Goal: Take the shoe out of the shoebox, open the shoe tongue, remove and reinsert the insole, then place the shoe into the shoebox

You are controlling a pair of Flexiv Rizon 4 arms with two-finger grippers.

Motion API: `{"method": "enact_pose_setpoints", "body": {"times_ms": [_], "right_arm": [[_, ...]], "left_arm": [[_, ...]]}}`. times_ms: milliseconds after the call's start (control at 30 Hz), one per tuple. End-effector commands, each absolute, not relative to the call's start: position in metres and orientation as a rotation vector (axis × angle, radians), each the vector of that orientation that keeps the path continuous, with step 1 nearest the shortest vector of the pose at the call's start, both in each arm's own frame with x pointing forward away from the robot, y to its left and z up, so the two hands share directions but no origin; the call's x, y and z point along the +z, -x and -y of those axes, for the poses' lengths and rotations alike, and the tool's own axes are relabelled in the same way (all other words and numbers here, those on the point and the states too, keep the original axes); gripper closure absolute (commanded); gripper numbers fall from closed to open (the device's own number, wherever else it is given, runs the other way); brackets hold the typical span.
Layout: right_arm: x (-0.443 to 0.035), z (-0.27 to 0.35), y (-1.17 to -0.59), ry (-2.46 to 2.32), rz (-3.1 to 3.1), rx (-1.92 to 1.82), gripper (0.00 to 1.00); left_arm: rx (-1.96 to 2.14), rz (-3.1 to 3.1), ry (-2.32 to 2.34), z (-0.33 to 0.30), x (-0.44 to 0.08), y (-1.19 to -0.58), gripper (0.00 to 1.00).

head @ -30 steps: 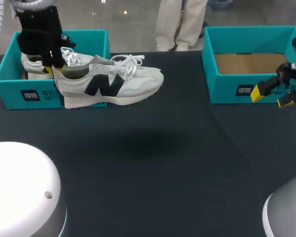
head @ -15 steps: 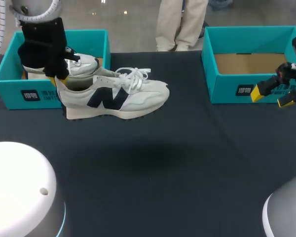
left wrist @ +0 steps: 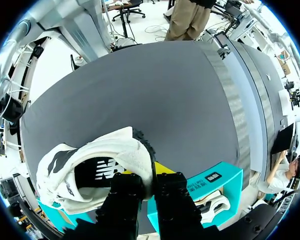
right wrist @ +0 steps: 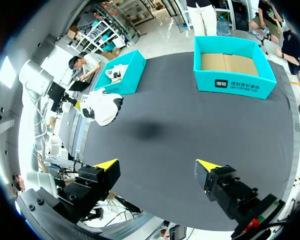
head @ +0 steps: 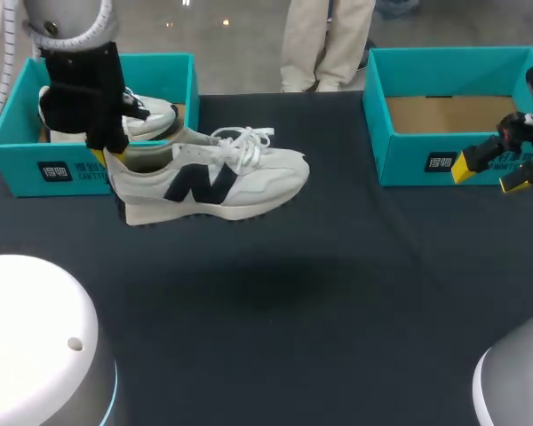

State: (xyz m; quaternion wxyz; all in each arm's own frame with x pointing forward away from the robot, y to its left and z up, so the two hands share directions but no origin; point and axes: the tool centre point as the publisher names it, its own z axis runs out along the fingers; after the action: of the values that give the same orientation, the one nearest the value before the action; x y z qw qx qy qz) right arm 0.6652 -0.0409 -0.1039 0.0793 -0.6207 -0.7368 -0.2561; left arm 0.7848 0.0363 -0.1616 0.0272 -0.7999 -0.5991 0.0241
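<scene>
A white sneaker (head: 215,182) with a black letter on its side hangs in the air, toe toward the middle of the table, just in front of the left teal shoebox (head: 69,169). My left gripper (head: 107,156) is shut on its heel collar. The left wrist view looks down into the held sneaker (left wrist: 97,165), with the heel rim pinched between the fingers of my left gripper (left wrist: 152,175). A second white sneaker (head: 147,115) lies inside the left shoebox. My right gripper (head: 490,174) stands open in front of the right shoebox, and in its own view my right gripper (right wrist: 157,172) holds nothing.
A second teal shoebox (head: 444,151) with a bare cardboard floor stands at the back right, also seen as the right shoebox (right wrist: 232,85) ahead of my right gripper. The black table (head: 320,311) spreads out under the lifted sneaker.
My left arm has carried the sneaker a little to the right and toward the table's front, further clear of the left shoebox. The right arm has kept still.
</scene>
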Motion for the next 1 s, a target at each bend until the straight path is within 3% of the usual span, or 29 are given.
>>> {"method": "enact_pose_setpoints", "body": {"times_ms": [33,367,1000], "right_arm": [[-0.104,0.040,-0.668,1.857,2.204,-0.758,0.00],[-0.104,0.040,-0.668,1.857,2.204,-0.758,0.00],[-0.104,0.040,-0.668,1.857,2.204,-0.758,0.00]], "left_arm": [[0.048,1.844,2.454,-0.005,-0.177,-0.777,1.00],[0.115,1.859,2.430,0.023,-0.203,-0.774,1.00],[0.091,1.897,2.429,0.029,-0.205,-0.778,1.00]]}}
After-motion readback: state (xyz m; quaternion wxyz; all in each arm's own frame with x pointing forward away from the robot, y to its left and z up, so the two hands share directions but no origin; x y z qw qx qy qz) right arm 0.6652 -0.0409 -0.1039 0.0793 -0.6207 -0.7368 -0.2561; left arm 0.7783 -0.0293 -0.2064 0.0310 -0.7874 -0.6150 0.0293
